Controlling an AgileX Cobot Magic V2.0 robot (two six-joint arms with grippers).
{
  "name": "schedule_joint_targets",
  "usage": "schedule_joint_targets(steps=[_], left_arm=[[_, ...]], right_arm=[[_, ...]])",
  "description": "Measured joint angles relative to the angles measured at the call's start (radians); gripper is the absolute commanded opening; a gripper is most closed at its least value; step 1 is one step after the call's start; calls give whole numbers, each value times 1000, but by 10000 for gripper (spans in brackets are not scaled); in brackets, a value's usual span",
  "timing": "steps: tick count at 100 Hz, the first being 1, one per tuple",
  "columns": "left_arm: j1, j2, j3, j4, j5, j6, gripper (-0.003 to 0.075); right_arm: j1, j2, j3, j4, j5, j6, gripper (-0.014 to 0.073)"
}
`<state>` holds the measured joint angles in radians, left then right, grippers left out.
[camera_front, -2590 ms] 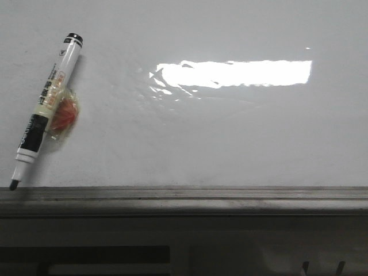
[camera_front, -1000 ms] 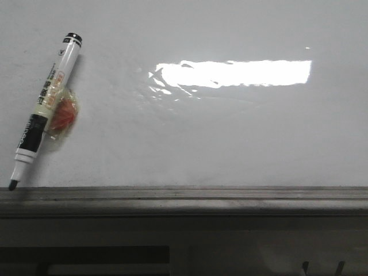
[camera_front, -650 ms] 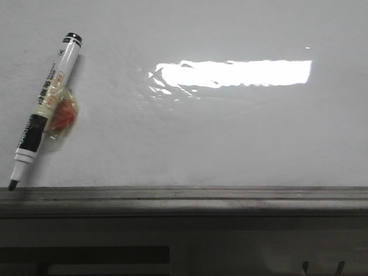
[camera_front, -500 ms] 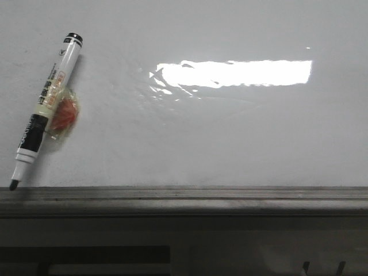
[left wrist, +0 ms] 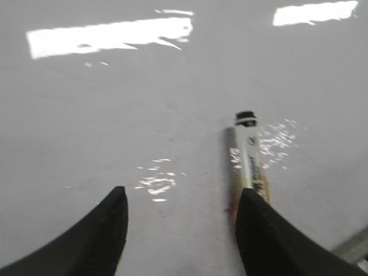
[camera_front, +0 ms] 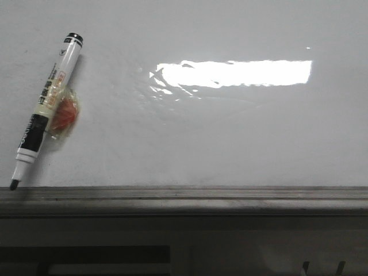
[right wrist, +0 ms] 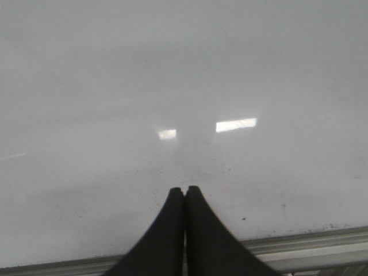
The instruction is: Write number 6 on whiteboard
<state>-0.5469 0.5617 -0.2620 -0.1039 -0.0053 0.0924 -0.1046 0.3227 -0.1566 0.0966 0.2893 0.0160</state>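
Note:
The whiteboard fills the front view, glossy white and blank, with a bright rectangular reflection. No number 6 shows on it. A white-and-black marker lies slanted at the board's left, tip down by the ledge, with an orange wad taped to its side. In the left wrist view my left gripper is open above the board, and the marker lies just past one fingertip. In the right wrist view my right gripper is shut and empty over the whiteboard. Neither gripper shows in the front view.
A grey metal ledge runs along the board's lower edge and shows in the right wrist view. Below it is a dark frame with slots.

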Motion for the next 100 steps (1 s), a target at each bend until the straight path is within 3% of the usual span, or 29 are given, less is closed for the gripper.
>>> schedule_joint_targets(steps=[19,72,83,100], left_arm=[[-127,129,0,1,-48,0,517],[-216,390,-10,-94,-188,0,501],[-216,393,-14,-148,-190,0,375],[-216,405,-16,-282,-166,0,14]], right_arm=[[0,0,0,0,4,0,-63],[0,0,0,0,6,0,-63],[0,0,0,0,6,0,-63],[0,0,0,9,6,0,-63]])
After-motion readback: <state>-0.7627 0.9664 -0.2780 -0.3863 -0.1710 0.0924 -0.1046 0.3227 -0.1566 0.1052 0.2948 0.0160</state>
